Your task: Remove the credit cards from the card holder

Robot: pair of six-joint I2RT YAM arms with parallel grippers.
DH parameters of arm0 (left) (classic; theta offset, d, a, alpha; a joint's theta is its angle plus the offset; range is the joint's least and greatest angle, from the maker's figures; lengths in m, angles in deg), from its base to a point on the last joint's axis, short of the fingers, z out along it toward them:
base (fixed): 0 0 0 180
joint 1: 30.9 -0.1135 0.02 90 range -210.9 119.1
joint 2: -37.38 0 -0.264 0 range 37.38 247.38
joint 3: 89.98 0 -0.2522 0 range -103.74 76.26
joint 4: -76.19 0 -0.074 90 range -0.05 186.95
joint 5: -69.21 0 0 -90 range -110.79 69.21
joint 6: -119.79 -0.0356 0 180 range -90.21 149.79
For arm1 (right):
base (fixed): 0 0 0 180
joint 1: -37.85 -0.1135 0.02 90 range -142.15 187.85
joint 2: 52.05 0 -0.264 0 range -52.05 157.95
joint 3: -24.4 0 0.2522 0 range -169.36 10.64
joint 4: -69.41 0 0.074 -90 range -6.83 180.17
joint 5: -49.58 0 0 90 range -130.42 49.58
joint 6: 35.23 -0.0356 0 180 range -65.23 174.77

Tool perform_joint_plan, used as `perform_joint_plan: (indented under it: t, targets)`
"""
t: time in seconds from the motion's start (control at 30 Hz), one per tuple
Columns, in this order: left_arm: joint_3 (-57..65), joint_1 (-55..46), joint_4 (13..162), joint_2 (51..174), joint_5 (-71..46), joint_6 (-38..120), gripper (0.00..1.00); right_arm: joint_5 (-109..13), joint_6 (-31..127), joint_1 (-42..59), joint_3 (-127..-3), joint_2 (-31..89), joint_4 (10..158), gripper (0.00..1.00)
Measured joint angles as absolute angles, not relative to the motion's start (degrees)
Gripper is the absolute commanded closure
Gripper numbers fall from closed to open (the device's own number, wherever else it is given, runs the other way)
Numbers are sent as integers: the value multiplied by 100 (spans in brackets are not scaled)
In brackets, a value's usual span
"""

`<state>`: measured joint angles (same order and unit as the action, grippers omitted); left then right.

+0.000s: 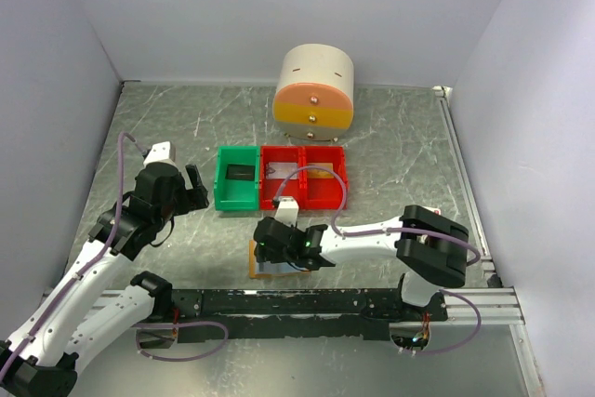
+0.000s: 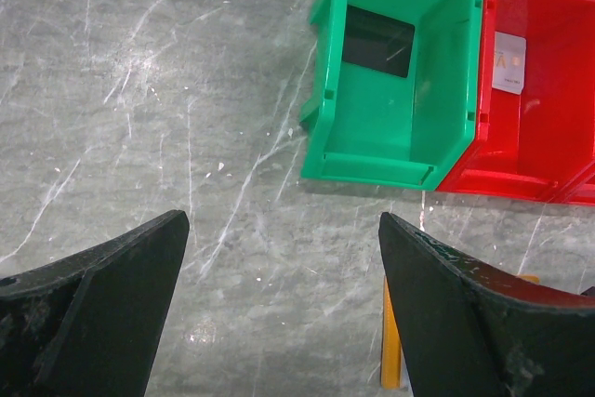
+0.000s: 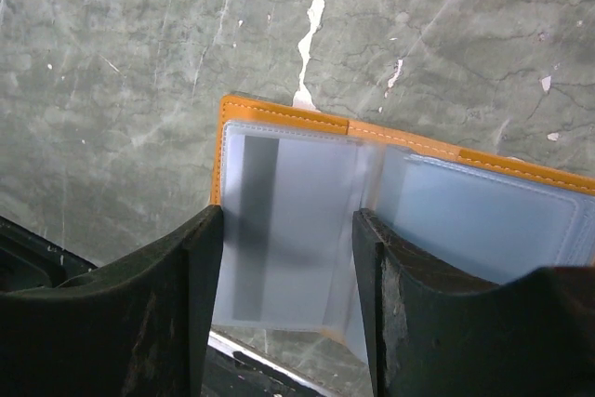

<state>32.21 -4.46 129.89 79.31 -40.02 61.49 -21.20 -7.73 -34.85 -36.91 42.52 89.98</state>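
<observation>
The card holder (image 3: 437, 151) lies open on the table near the front rail, with an orange rim and pale blue pockets; it also shows in the top view (image 1: 258, 267). A grey card with a dark stripe (image 3: 279, 230) sits in its left pocket. My right gripper (image 3: 286, 230) is closed on that pocket, one finger at each long side of the card. In the top view the right gripper (image 1: 279, 246) covers most of the holder. My left gripper (image 2: 284, 230) is open and empty over bare table, left of the green bin; it shows at the left of the top view (image 1: 186, 185).
A green bin (image 1: 236, 178) holds a dark flat rectangle (image 2: 378, 41). Two red bins (image 1: 303, 177) stand to its right, one with a pale card (image 2: 509, 60), the other with a gold-coloured one (image 1: 321, 172). A round cream and orange drawer unit (image 1: 314, 90) stands behind. A black rail (image 1: 307, 302) runs along the front.
</observation>
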Motion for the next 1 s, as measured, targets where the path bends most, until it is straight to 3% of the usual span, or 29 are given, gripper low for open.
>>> perform_joint_plan:
  t: [1.0]
  targets:
    - [3221, -446, 12989, 7948, -3991, 6145, 5, -2172, -508, -3483, -4593, 4818, 9855, 40]
